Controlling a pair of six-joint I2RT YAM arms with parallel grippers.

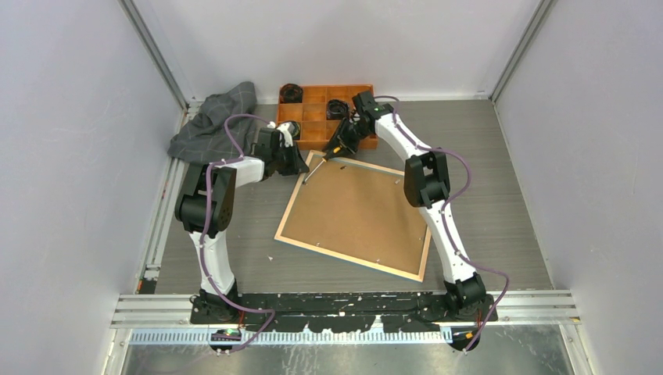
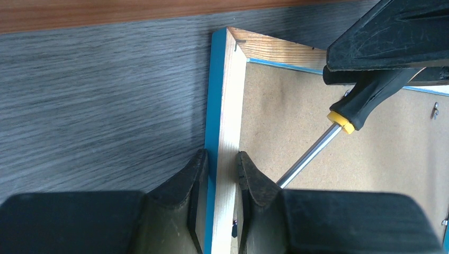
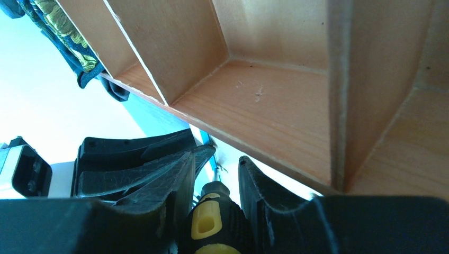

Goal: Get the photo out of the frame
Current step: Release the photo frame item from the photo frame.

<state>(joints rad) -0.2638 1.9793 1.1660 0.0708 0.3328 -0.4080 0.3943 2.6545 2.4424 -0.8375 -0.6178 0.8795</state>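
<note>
the frame (image 2: 225,106) lies face down on the counter (image 1: 485,156), a little turned, so its light wood rim and the brown backing board (image 1: 360,211) look up. the photo itself cannot be seen in any view. i judge it is under the board, inside the frame, so the task's thing has not come out yet.

the left gripper (image 2: 221,159) has its jaws narrow and closed on the left rail of the frame, near the far corner, one jaw on the blue outer edge and one on the inner wood side. it seems to hold the frame steady. the right gripper (image 3: 225,161) has its jaws closed on the black and yellow handle of a screwdriver (image 2: 365,100). the metal shaft points down toward the board close to the same corner. the tip is hidden behind the left jaws, so i cannot tell what it touches.

the board is in place and sits flat in the rim. a small metal tab (image 2: 435,109) shows at the board's edge. in my judgement the work is at an early step: the tabs must be opened, the board lifted away, and then the photo taken out.

behind the frame stand an orange tray (image 1: 313,101) and a grey cloth (image 1: 211,125).
</note>
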